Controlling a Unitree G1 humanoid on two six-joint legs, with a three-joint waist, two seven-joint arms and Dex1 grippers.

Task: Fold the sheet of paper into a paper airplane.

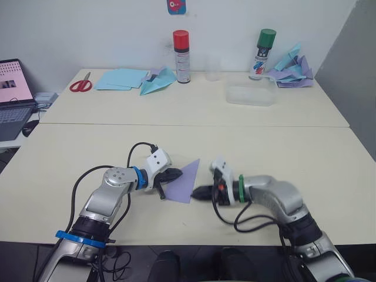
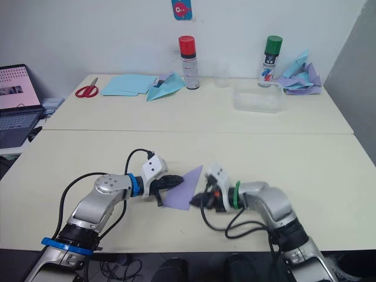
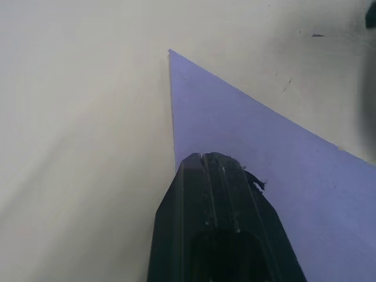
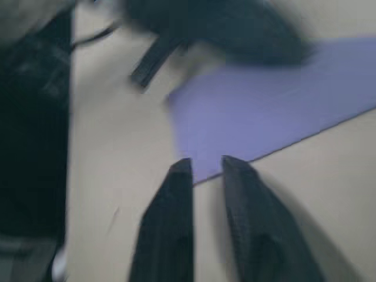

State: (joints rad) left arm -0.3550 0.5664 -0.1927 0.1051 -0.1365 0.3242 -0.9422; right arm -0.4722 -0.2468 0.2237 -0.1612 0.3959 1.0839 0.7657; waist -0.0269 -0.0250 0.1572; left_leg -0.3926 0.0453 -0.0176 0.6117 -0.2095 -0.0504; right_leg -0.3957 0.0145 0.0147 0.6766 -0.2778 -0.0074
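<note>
The sheet of paper (image 1: 183, 181) lies flat on the near table (image 1: 70, 158), folded into a pale lavender triangle with one corner pointing away from me. My left gripper (image 1: 175, 174) is shut, and its joined fingertips (image 3: 214, 157) rest on top of the sheet near its left edge. My right gripper (image 1: 198, 192) sits at the sheet's near right edge. In the right wrist view its fingers (image 4: 179, 176) stand a narrow gap apart, tips just reaching the paper's border, with nothing between them.
On the far table stand a red-capped spray can (image 1: 181, 57), a green-capped can (image 1: 263, 54), a clear plastic box (image 1: 251, 95), light blue sheets (image 1: 120, 79), a light blue paper plane (image 1: 157, 82), red scissors (image 1: 81, 84) and a crumpled paper heap (image 1: 292, 69). A laptop (image 1: 13, 97) sits far left.
</note>
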